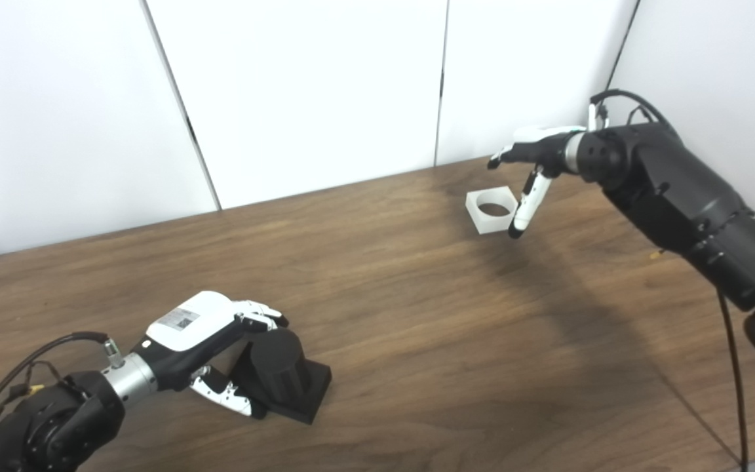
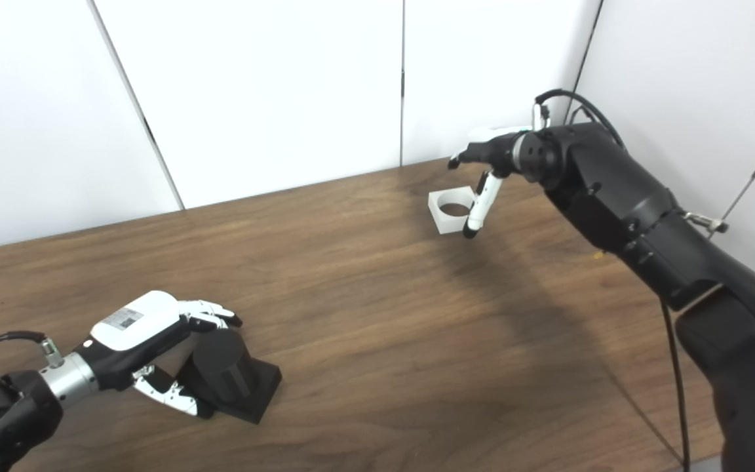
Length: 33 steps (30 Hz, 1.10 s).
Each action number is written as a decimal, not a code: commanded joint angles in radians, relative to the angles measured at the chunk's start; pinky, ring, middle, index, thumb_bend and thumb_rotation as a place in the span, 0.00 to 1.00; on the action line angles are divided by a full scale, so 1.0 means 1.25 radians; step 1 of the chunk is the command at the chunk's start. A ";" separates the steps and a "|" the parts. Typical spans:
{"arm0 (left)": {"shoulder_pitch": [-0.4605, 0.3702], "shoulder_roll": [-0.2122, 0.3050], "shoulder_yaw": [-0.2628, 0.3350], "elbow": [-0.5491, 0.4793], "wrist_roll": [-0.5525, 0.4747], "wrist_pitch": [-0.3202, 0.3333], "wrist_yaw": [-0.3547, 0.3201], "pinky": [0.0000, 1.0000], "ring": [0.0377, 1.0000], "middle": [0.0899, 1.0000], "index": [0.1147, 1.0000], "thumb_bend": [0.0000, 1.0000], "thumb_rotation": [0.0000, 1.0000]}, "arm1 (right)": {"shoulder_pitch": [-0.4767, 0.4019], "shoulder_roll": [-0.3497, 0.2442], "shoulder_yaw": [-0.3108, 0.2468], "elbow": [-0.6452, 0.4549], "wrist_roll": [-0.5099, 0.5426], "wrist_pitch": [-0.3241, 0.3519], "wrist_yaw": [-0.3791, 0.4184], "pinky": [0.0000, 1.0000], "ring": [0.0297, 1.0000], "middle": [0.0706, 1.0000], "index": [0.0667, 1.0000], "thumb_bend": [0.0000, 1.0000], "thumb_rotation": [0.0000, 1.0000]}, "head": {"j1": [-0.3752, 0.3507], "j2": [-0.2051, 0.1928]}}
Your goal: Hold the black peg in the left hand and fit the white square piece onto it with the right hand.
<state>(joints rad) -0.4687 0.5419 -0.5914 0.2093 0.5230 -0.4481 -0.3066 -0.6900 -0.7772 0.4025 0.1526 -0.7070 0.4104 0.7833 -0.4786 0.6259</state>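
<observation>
The black peg (image 1: 280, 375), a round post on a square black base, stands on the wooden table (image 1: 417, 314) at the near left. My left hand (image 1: 210, 341) is right beside it, fingers curved over the post's top and thumb low by the base, partly closed around it. The white square piece (image 1: 490, 209), with a round hole through it, lies flat at the far right. My right hand (image 1: 535, 167) hovers just above its right side, fingers apart, the thumb (image 1: 525, 208) hanging down by its right edge. Whether the thumb touches it I cannot tell.
White wall panels (image 1: 299, 92) close the table's far edge and the right side. The right arm's black forearm (image 1: 692, 203) reaches over the table's right part, with a cable (image 1: 735, 373) hanging under it. Bare wood lies between the two hands.
</observation>
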 commanded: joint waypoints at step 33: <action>0.047 0.034 -0.025 0.017 0.039 -0.014 -0.044 0.72 0.83 0.80 0.42 0.52 0.05 | -0.016 0.069 -0.008 0.144 -0.044 -0.078 -0.204 0.77 0.89 0.92 0.86 0.83 0.20 | 0.038 0.020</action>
<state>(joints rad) -0.4608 0.5469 -0.5891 0.2106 0.5223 -0.4554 -0.2798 -0.6734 -0.6796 0.4146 0.3415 -0.7535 0.3407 0.5784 -0.4295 0.6504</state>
